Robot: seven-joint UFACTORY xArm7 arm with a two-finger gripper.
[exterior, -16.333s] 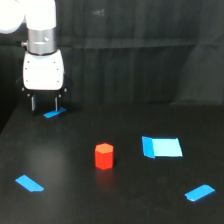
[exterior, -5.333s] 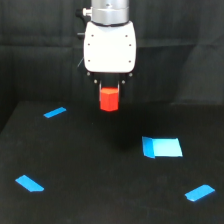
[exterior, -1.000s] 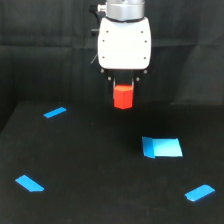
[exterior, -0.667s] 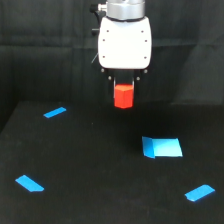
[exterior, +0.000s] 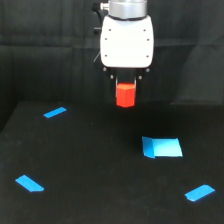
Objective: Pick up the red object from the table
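**Red block held clear of the tabletop**

Almost nothing has shifted over the last second: the arm hangs in the same spot with the block at the same height, whereas sixteen seconds back the block sat on the tabletop and the arm stood far toward the exterior view's left.

Exterior view: the claw [exterior: 125, 86] is clenched on the red object [exterior: 125, 94], its short dark fingers flanking the block's upper part under the white wrist housing. The block hangs upright, well above the tabletop [exterior: 90, 160], and up and toward the view's left of the large blue rectangle [exterior: 162, 147].

By my reading the pick is already done and this is the hold after the lift. The next move calls only for keeping the grip firm and the arm steady; a slackened squeeze would drop the block.

The tabletop is flat matte black. Three blue tape strips lie around the rectangle: one [exterior: 55, 112] far to its left and higher, one [exterior: 29, 183] far left and lower, one [exterior: 199, 192] just below to its right. Behind hangs a dark, creased backdrop [exterior: 45, 50].
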